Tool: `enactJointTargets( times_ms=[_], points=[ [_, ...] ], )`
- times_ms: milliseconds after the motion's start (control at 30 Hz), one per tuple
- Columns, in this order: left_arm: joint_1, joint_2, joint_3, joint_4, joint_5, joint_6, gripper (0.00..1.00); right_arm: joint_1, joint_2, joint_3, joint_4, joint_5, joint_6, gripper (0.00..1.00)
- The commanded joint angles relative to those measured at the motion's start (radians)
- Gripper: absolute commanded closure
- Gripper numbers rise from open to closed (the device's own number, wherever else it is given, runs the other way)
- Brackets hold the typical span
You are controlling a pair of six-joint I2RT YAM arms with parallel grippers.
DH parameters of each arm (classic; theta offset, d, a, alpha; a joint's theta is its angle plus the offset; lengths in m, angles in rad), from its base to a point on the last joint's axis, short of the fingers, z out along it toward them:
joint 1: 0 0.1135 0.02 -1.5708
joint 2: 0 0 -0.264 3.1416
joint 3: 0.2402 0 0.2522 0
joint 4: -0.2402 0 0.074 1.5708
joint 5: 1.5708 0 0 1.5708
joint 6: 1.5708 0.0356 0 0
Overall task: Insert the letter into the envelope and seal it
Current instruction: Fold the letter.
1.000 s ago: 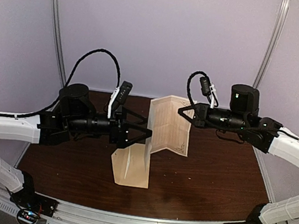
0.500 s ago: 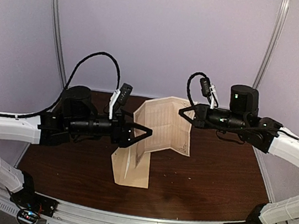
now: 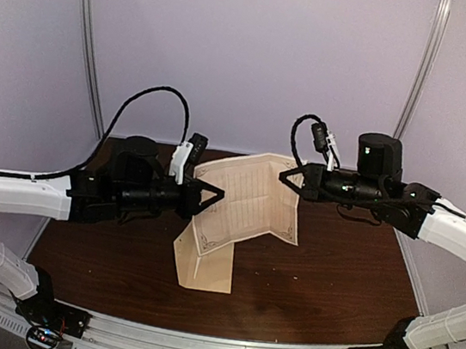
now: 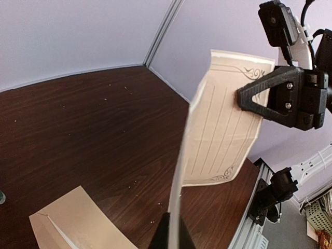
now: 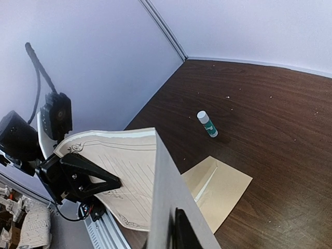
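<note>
Top external view: nearest the arm bases, the envelope (image 3: 206, 271) lies flat on the table (image 3: 332, 275) and is gripped by nothing. Its far end is overlapped in this view by the letter (image 3: 247, 198), which is held in the air above it. The sheet is bent along a crease, not flat. Whether its lowest corner touches the envelope cannot be determined.

Above the envelope's far left corner, the left gripper (image 3: 212, 196) is clamped on the left edge of the letter. In the left wrist view the sheet is seen edge-on, rising from between the closed fingers. Beyond the envelope and to its right, the right gripper (image 3: 286, 178) is clenched on the opposite edge. A glue stick (image 5: 207, 124), shown whole only in the right wrist view, rests on the table past the envelope and apart from it.

The step in hand is judged to be preparation of the letter for insertion. Nothing is inserted yet and sealing is not begun. For the next move, the sheet must be folded or narrowed to the envelope's width, then lowered and aligned with the opening. Whether the flap stands open cannot be determined. Since the envelope is unheld, it is likely to slide unless pinned.
</note>
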Motion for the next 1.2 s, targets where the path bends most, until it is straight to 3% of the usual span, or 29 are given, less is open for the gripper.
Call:
enactJointTargets(
  times_ms=[0,267,467,667,833,1000,1167],
  points=[
    [-0.003,-0.021,0.021,-0.003,-0.034,0.006,1.00,0.008,-0.005,0.027,-0.002,0.050,-0.013,0.83],
    [-0.002,-0.064,0.037,-0.049,0.037,0.087,1.00,-0.020,-0.106,0.025,-0.020,0.134,-0.016,0.37],
    [-0.001,-0.097,0.047,-0.063,0.115,0.126,1.00,-0.096,-0.208,-0.013,-0.053,0.219,-0.004,0.15],
    [0.000,-0.117,0.065,-0.079,0.166,0.133,1.00,-0.186,-0.253,-0.066,-0.093,0.200,-0.015,0.05],
    [-0.001,-0.122,0.078,-0.081,0.207,0.137,1.00,-0.183,-0.236,-0.139,-0.081,-0.077,-0.086,0.03],
    [0.000,-0.122,0.091,-0.085,0.250,0.150,1.00,-0.099,-0.248,-0.201,-0.021,-0.232,-0.108,0.02],
    [-0.001,-0.115,0.102,-0.090,0.309,0.163,1.00,-0.012,-0.231,-0.201,0.023,-0.252,-0.120,0.00]
  ],
)
